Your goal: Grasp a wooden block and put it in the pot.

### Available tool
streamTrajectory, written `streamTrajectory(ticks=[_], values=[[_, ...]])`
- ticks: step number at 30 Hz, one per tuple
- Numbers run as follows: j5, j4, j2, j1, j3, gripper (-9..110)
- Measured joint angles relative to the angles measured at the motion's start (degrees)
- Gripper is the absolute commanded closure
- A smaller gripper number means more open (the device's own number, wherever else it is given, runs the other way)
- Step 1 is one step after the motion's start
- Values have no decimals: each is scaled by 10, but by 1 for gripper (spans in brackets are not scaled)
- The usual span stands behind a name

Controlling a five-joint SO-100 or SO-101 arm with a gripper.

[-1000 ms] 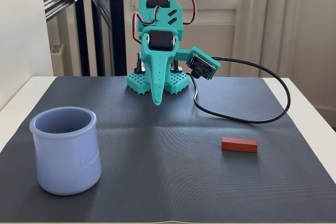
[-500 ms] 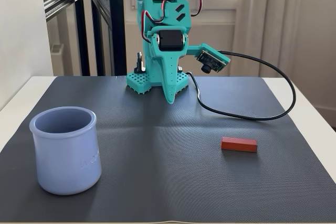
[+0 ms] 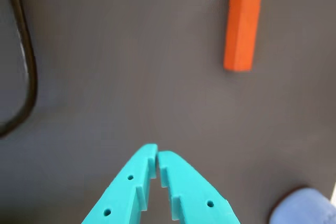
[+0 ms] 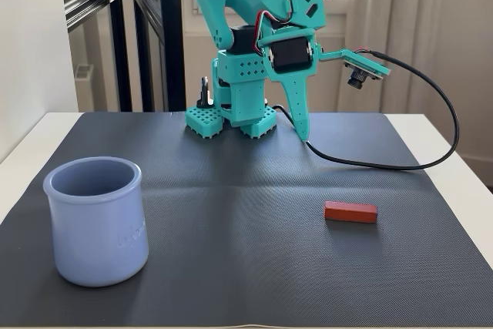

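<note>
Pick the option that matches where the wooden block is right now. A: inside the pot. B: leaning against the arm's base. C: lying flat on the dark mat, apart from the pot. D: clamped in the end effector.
C: the wooden block lies flat on the dark mat, well to the right of the pot in the fixed view, while the end effector hangs shut and empty above the mat.

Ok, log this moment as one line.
gripper: shut, empty, above mat | red-orange wooden block: on mat, ungrasped | lavender-blue pot: upright, apart from block
</note>
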Motion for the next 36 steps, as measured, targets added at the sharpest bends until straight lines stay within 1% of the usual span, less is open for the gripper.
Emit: streamTrajectory(ticks=[4,7,11,18,23,28,36], values=[[57,-28,-89,-25,-60,101],[68,-76,-153,-34,-97,101],[70,-119,-230,-40,-136,96],[65,-127,-335,-57,-192,92],[48,-127,-381,-58,-223,87],[48,-127,-412,-54,-248,87],[48,-127,-461,-12,-297,87]])
